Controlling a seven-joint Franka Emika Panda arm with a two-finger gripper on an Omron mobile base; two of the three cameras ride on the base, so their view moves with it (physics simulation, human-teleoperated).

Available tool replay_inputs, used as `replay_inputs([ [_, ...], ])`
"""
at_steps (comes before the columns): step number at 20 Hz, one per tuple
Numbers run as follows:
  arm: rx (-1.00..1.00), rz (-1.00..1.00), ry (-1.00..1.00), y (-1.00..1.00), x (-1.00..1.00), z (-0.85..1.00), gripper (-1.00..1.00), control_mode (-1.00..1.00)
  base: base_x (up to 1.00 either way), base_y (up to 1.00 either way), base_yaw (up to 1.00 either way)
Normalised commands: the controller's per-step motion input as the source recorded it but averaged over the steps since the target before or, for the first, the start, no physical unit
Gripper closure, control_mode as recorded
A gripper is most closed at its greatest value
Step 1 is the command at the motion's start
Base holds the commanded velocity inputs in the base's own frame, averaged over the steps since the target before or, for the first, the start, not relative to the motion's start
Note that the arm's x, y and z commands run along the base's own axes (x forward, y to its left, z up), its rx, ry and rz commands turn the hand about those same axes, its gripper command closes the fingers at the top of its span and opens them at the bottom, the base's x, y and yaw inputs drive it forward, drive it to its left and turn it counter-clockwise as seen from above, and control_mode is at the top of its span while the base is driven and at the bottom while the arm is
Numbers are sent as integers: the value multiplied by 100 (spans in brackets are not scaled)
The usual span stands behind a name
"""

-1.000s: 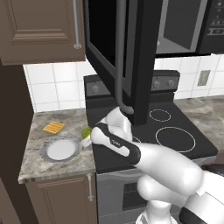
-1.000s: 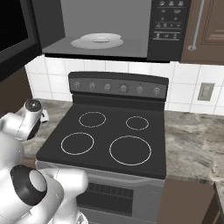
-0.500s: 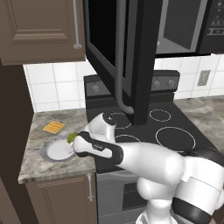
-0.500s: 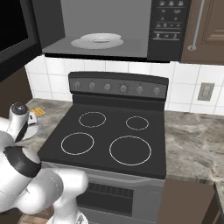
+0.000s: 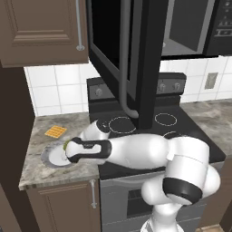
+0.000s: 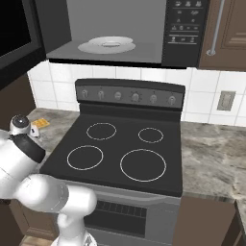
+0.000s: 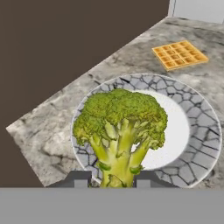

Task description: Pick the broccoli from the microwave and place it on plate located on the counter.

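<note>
In the hand view the broccoli [image 7: 122, 127], a green floret with a pale stem, sits between my fingertips [image 7: 78, 178], and my gripper [image 7: 113, 179] is shut on its stem. Right beneath it lies the plate [image 7: 197, 131], white in the middle with a grey speckled rim. In the left base view my gripper [image 5: 68, 147] hangs over the plate [image 5: 50, 156] on the counter [image 5: 38, 174], with a bit of green broccoli [image 5: 66, 145] at its tip. The microwave [image 6: 120, 29] stands open above the stove, its door [image 5: 136, 59] swung out.
An orange waffle square [image 7: 180, 53] lies on the counter just beyond the plate, seen too as the waffle [image 5: 56, 132]. The black stovetop [image 6: 120, 153] lies right of the counter. A wooden cabinet [image 5: 41, 31] hangs above. The counter's left edge drops off beside the plate.
My arm has swung left from the stove's edge, carrying the broccoli out over the plate and lower toward it.
</note>
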Motion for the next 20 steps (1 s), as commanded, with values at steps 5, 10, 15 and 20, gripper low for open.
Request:
replay_inputs([
  [5,0,0,4,14,24,-33,100,-100,0,0,0],
  [10,0,0,4,0,31,-37,100,-100,0,0,0],
  [15,0,0,8,4,32,-14,100,-100,0,0,0],
  [20,0,0,7,16,25,-4,100,-100,0,0,0],
])
